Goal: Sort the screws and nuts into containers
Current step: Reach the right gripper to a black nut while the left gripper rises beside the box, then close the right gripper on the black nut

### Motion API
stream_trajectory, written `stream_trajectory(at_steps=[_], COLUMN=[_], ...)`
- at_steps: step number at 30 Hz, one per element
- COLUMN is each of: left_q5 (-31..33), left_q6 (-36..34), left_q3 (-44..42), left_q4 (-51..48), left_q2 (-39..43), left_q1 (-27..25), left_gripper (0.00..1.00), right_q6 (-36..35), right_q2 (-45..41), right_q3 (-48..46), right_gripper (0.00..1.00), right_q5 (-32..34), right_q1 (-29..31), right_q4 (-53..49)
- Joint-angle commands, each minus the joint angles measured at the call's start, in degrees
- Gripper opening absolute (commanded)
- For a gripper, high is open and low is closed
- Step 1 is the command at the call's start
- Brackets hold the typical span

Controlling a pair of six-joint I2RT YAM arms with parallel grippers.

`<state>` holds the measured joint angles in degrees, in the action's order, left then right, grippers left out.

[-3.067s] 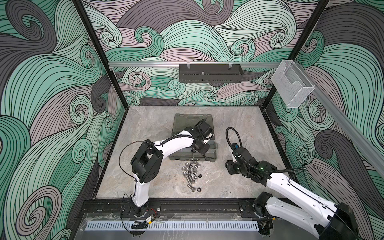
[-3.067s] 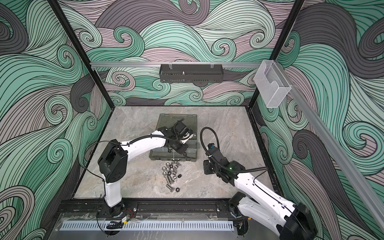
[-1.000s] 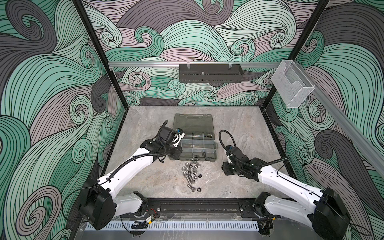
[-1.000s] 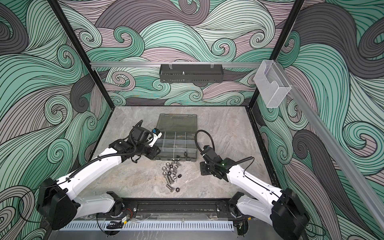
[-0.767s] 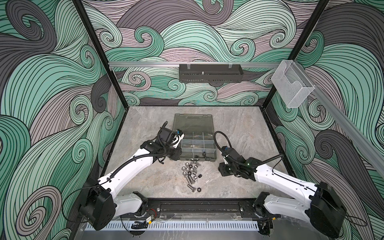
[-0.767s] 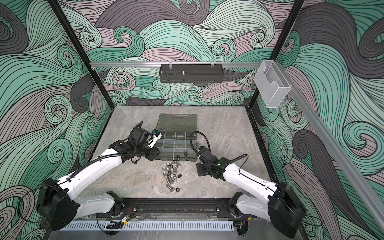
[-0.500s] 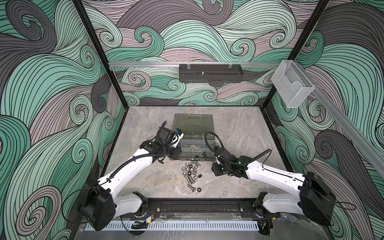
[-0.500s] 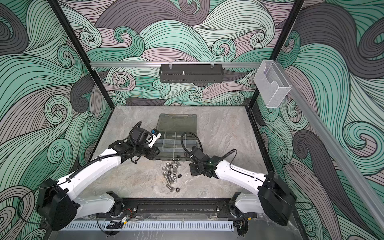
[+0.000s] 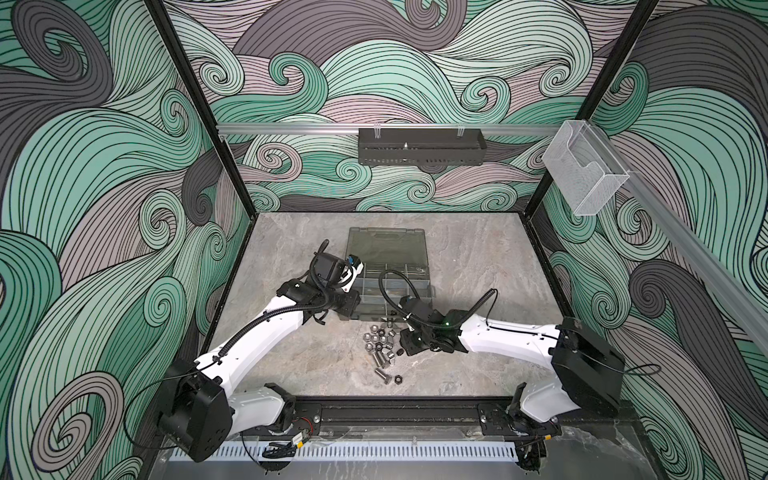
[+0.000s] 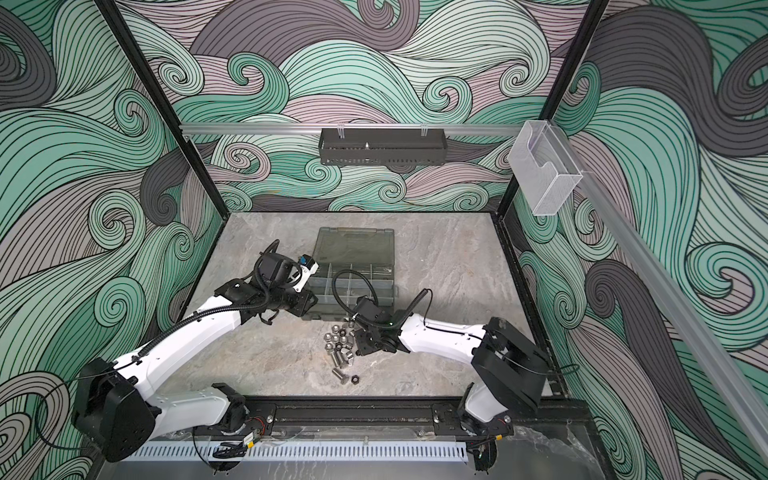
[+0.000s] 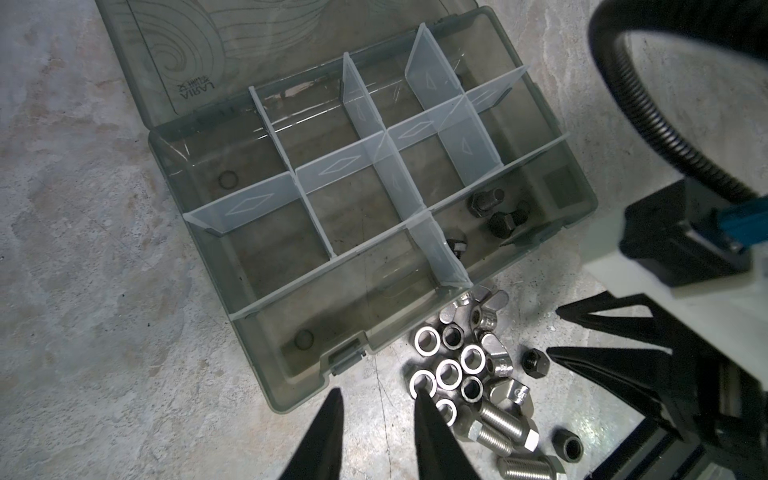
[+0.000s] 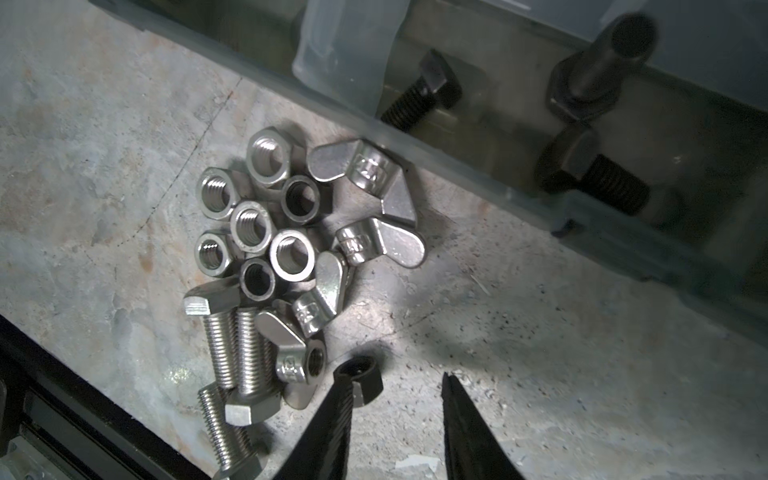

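The silver screws (image 12: 245,353) lie flat, side by side, among the nuts (image 12: 251,226) on the table (image 12: 104,166) just near of the open case (image 11: 266,232), whose near right compartment (image 11: 552,187) holds black screws (image 11: 484,203), one standing shaft-up, while the left gripper (image 11: 378,419) and right gripper (image 12: 399,411) hang narrowly parted, empty.

Green-and-grey swirl-patterned walls (image 9: 374,62) enclose a grey marbled floor (image 9: 478,257).

I see smoky-grey translucent plastic organiser case (image 10: 382,278) mid-table on grey marbled tabletop (image 9: 478,266), hinged lid (image 9: 388,245) flat behind it. Three black hex-head screws (image 11: 484,203) in front-right compartment. Heap of silver nuts and screws (image 9: 379,348) just before case front wall. Lone black hex nut (image 12: 368,376) just right of heap. Single silver screw (image 9: 381,373) beside second black nut (image 9: 397,379), nearer me, apart from heap.
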<state>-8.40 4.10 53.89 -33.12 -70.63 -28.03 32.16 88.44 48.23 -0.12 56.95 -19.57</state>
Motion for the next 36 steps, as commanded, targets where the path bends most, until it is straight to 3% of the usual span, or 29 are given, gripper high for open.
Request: stream_trajectory(at_steps=[1,20,36], left_q5=[-1.1,-3.3,-4.9], left_q6=[0.9,3.4,4.3], left_q3=[0.8,1.0,0.9], left_q4=[0.7,1.3,1.8], left_q2=[0.1,-0.6,-0.8], left_q1=[1.3,6.5,9.6], left_gripper=[0.33,0.33,0.33], right_q6=[0.5,0.9,0.8], right_q2=[1.6,5.8,7.7], right_q3=[2.2,3.6,4.5], right_gripper=[0.37,0.38,0.27], right_q5=[-1.0,-2.2,-0.9], right_q1=[0.9,3.3,3.5], right_q4=[0.3,-2.4,-3.4])
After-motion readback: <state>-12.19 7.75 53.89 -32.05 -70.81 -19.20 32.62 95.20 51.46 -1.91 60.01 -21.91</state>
